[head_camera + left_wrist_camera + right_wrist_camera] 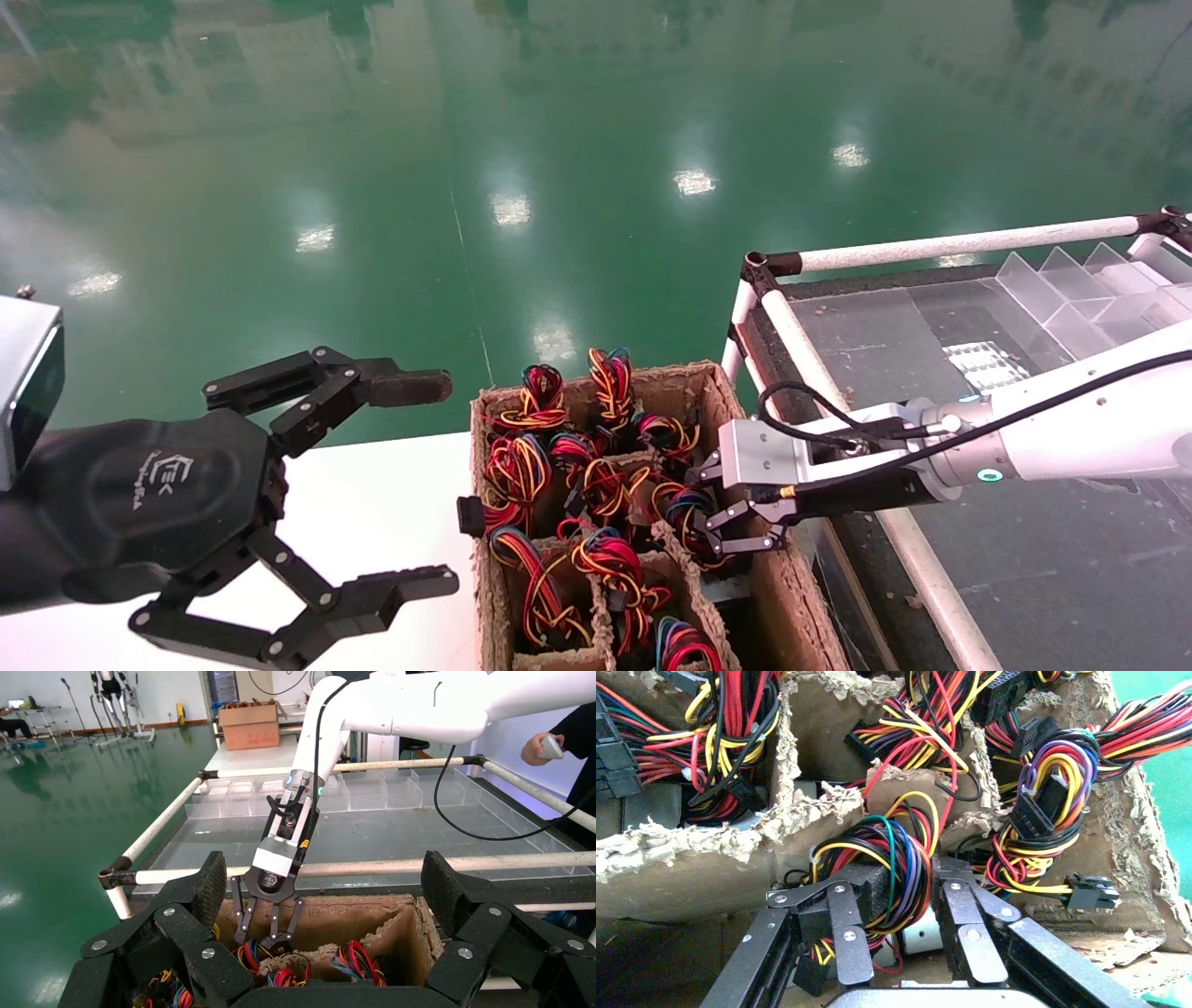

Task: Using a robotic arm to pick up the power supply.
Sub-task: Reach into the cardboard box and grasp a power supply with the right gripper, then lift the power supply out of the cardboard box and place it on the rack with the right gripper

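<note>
Brown corrugated cardboard forms the divider box (792, 596), whose frayed partitions keep each unit upright in its own cell with the wire loop on top, so the loop is the part a gripper can reach. The right black linked-finger gripper on the white forearm (722, 527) is lowered into a cell near the box's right wall. Its jaws straddle the looped red, yellow, blue and black wire bundle (895, 874) of the silver-grey metal power supply (921, 934), which remains seated in the cell. The fingers (852, 941) bracket the loop; firm closure cannot be confirmed. The left black gripper on the black forearm (410, 485) hovers spread wide beside the box, idle.
</note>
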Controlling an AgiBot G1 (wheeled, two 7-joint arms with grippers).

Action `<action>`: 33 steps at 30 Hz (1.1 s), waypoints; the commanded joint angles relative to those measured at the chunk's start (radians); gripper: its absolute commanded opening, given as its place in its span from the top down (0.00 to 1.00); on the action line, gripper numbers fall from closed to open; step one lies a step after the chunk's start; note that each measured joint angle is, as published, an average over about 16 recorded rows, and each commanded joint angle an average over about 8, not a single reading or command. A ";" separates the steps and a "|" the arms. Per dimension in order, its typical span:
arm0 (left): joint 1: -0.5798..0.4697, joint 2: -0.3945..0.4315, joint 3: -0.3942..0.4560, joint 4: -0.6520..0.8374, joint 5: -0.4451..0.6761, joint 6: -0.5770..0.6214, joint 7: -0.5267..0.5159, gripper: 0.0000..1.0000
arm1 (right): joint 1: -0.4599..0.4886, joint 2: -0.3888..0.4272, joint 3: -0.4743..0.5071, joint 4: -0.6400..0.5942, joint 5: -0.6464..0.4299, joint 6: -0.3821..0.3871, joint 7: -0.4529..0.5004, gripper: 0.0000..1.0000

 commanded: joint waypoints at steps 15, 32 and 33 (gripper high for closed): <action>0.000 0.000 0.000 0.000 0.000 0.000 0.000 0.00 | -0.033 0.051 0.050 0.034 0.078 -0.004 -0.003 1.00; 0.000 0.000 0.000 0.000 0.000 0.000 0.000 0.00 | -0.027 0.209 0.193 0.213 0.279 -0.028 0.084 1.00; 0.000 0.000 0.000 0.000 0.000 0.000 0.000 0.00 | -0.020 0.218 0.202 0.219 0.291 -0.030 0.092 1.00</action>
